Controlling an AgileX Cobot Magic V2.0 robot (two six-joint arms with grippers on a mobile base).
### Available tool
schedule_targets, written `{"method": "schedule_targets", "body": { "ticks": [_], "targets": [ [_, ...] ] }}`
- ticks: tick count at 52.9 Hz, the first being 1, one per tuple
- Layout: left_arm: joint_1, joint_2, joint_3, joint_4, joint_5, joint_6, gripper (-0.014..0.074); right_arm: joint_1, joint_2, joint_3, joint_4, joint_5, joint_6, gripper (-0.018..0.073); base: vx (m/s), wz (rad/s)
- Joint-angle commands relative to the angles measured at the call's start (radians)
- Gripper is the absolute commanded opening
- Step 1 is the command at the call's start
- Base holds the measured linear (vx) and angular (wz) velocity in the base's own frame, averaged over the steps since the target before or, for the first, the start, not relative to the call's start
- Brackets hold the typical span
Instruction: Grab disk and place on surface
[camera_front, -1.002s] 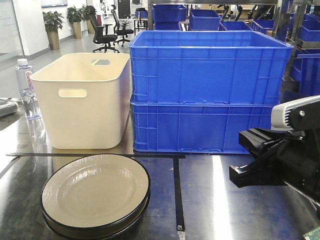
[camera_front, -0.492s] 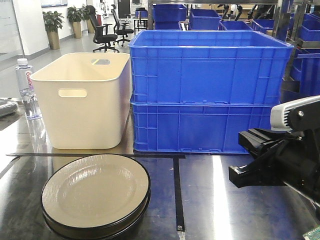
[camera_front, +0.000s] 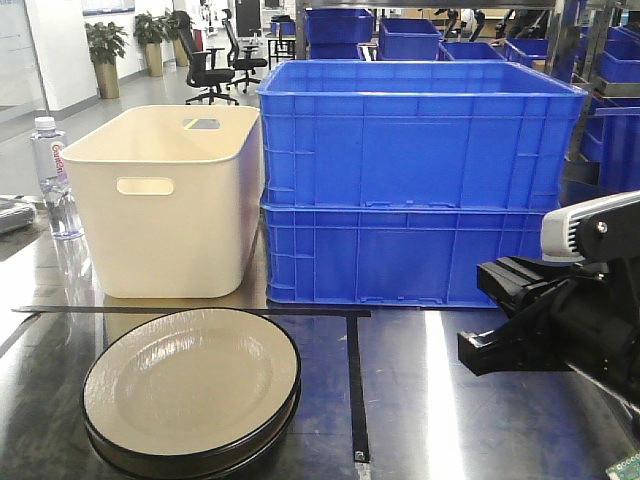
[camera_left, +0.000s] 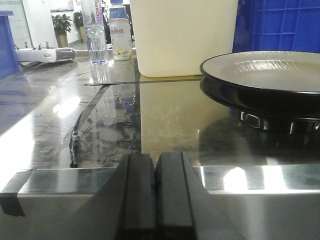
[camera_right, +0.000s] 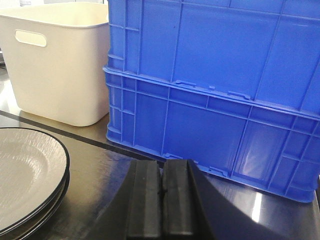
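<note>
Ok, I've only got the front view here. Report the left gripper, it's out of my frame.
Observer: The left gripper is shut and empty, low at the edge of the surface, facing the disk stack.
Operator: Now the right gripper. Give me its jaws.
Observer: The right gripper is shut as well, holding nothing.
Operator: Check around the cream bin.
Observer: A white bottle stands beside the water bottle, left of the bin.

1. Left gripper (camera_left: 156, 192) low in foreground, fingers pressed together, hovered at tabletop (camera_left: 165, 120) edge.
2. Stacked plates (camera_left: 265, 80) sat right, well apart.
3. Cream bin (camera_left: 182, 35) and bottles (camera_left: 95, 30) stood behind.
</note>
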Motion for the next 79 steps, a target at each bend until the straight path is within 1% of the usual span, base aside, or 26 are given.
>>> {"method": "schedule_targets", "body": {
  "ticks": [1,21,27,31,33,35,38,39,40,41,42,44,45,46,47,49,51,54,58,60,61,63,66,69,73,79],
  "targets": [
    [-0.007,-0.018,0.013,0.005,-0.085,-0.009,-0.0002,-0.003,-0.016,-0.031,-0.011,0.01,-0.005,-0.0012,0.0,0.0],
    [-0.007,-0.018,0.013,0.005,-0.085,-0.009,-0.0002,-0.003,-0.016,-0.031,-0.007,0.014,0.003,-0.0012,0.0,0.0],
    [-0.007,-0.018,0.013,0.005,-0.085,-0.009,-0.0002,-0.003,-0.01,-0.031,0.028,0.12,0.058,-0.0012,0.0,0.0],
    [-0.007,-0.018,0.013,0.005,-0.085,-0.009,-0.0002,-0.003,-0.009,-0.031,-0.006,0.226,0.067,-0.0012,0.0,0.0],
    [-0.007,-0.018,0.013,0.005,-0.085,-0.009,-0.0002,-0.003,-0.009,-0.031,-0.052,0.282,0.072,-0.0012,0.0,0.0],
    [-0.007,-0.018,0.013,0.005,-0.085,-0.009,-0.0002,-0.003,-0.01,-0.031,-0.132,0.331,0.09,-0.0012,0.0,0.0],
    [-0.007,-0.018,0.013,0.005,-0.085,-0.009,-0.0002,-0.003,-0.011,-0.031,-0.244,0.378,0.184,-0.0012,0.0,0.0],
    [-0.007,-0.018,0.013,0.005,-0.085,-0.009,-0.0002,-0.003,-0.011,-0.031,-0.315,0.38,0.265,-0.0012,0.0,0.0],
    [-0.007,-0.018,0.013,0.005,-0.085,-0.009,-0.0002,-0.003,-0.011,-0.031,-0.334,0.378,0.289,-0.0012,0.0,0.0],
    [-0.007,-0.018,0.013,0.005,-0.085,-0.009,-0.0002,-0.003,-0.013,-0.031,-0.392,0.373,0.367,-0.0012,0.0,0.0],
    [-0.007,-0.018,0.013,0.005,-0.085,-0.009,-0.0002,-0.003,-0.013,-0.031,-0.479,0.359,0.481,-0.0012,0.0,0.0],
    [-0.007,-0.018,0.013,0.005,-0.085,-0.009,-0.0002,-0.003,-0.013,-0.031,-0.573,0.344,0.602,-0.0012,0.0,0.0],
    [-0.007,-0.018,0.013,0.005,-0.085,-0.009,-0.0002,-0.003,-0.013,-0.031,-0.648,0.332,0.692,-0.0012,0.0,0.0],
    [-0.007,-0.018,0.013,0.005,-0.085,-0.009,-0.0002,-0.003,-0.013,-0.031,-0.725,0.324,0.75,-0.0012,0.0,0.0],
    [-0.007,-0.018,0.013,0.005,-0.085,-0.009,-0.0002,-0.003,-0.013,-0.031,-0.778,0.316,0.835,-0.0012,0.0,0.0],
    [-0.007,-0.018,0.013,0.005,-0.085,-0.009,-0.0002,-0.003,-0.013,-0.031,-0.939,0.306,0.997,-0.0012,0.0,0.0],
    [-0.007,-0.018,0.013,0.005,-0.085,-0.009,-0.0002,-0.003,-0.013,-0.031,-1.071,0.304,1.122,-0.0012,0.0,0.0],
    [-0.007,-0.018,0.013,0.005,-0.085,-0.009,-0.0002,-0.003,-0.013,-0.031,-1.265,0.305,1.304,-0.0012,0.0,0.0],
    [-0.007,-0.018,0.013,0.005,-0.085,-0.009,-0.0002,-0.003,-0.026,-0.031,-1.489,0.313,1.5,-0.0012,0.0,0.0],
    [-0.007,-0.018,0.013,0.005,-0.085,-0.009,-0.0002,-0.003,-0.04,-0.031,-1.576,0.326,1.6,-0.0012,0.0,0.0],
    [-0.007,-0.018,0.013,0.005,-0.085,-0.009,-0.0002,-0.004,-0.044,-0.031,-1.592,0.328,1.614,-0.0012,0.0,0.0],
    [-0.007,-0.018,0.013,0.005,-0.085,-0.009,-0.0002,-0.006,-0.072,-0.031,-1.693,0.34,1.702,-0.0012,0.0,0.0],
    [-0.007,-0.018,0.013,0.005,-0.085,-0.009,-0.0002,-0.024,-0.106,-0.031,-1.753,0.346,1.773,-0.0012,0.0,0.0],
    [-0.007,-0.018,0.013,0.005,-0.085,-0.009,-0.0002,-0.053,-0.136,-0.03,-1.772,0.348,1.807,-0.0012,0.0,0.0],
    [-0.007,-0.018,0.013,0.005,-0.085,-0.009,-0.0002,-0.112,-0.202,0.012,-1.771,0.323,1.811,-0.0012,0.0,0.0],
    [-0.007,-0.018,0.013,0.005,-0.085,-0.009,-0.0002,-0.198,-0.345,0.161,-1.779,0.223,1.81,-0.0012,0.0,0.0]
  ]
}}
